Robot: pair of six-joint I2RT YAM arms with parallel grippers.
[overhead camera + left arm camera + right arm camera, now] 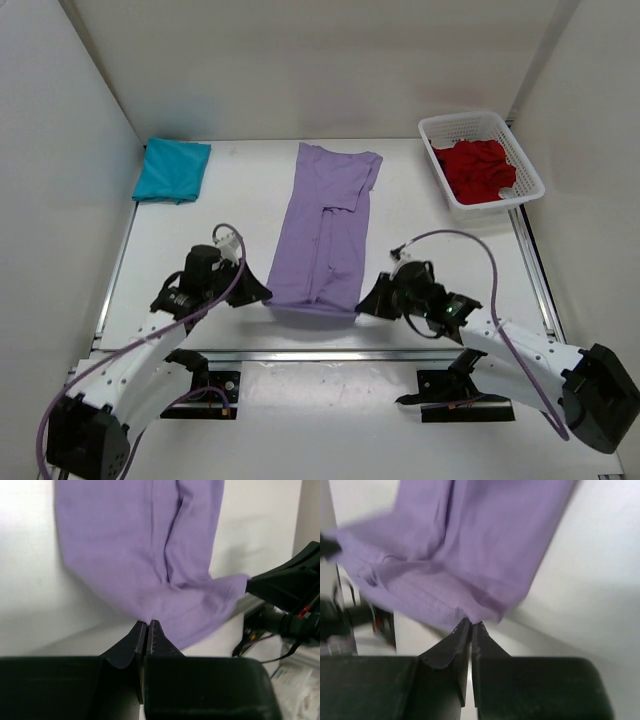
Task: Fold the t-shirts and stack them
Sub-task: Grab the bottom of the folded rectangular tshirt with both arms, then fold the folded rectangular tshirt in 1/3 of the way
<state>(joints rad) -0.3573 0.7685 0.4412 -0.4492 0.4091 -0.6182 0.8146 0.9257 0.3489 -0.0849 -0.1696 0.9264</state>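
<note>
- Overhead view: the purple shirt point(325, 230) lies as a long narrow strip down the middle of the table point(420, 215), its sleeves already turned in. My left tool point(263, 294) and right tool point(366, 305) each pinch one of its near corners, bottom centre of the frame.
- I judge this to be the start of the end-to-end fold. Next, both corners should lift together and be carried level toward the collar.
- The teal shirt point(172, 170) sits folded at upper left. The red shirt point(478, 170) is crumpled in the basket point(530, 185) at upper right.
- The table is plain white, with white walls point(300, 60) on three sides.
- Left wrist view: the left tool point(147, 630) is clamped on the hem corner, and the purple shirt point(135, 540) fills the upper frame.
- Right wrist view: the right tool point(471, 628) is clamped on the stitched hem of the purple shirt point(470, 540), and the cloth bunches slightly there.
</note>
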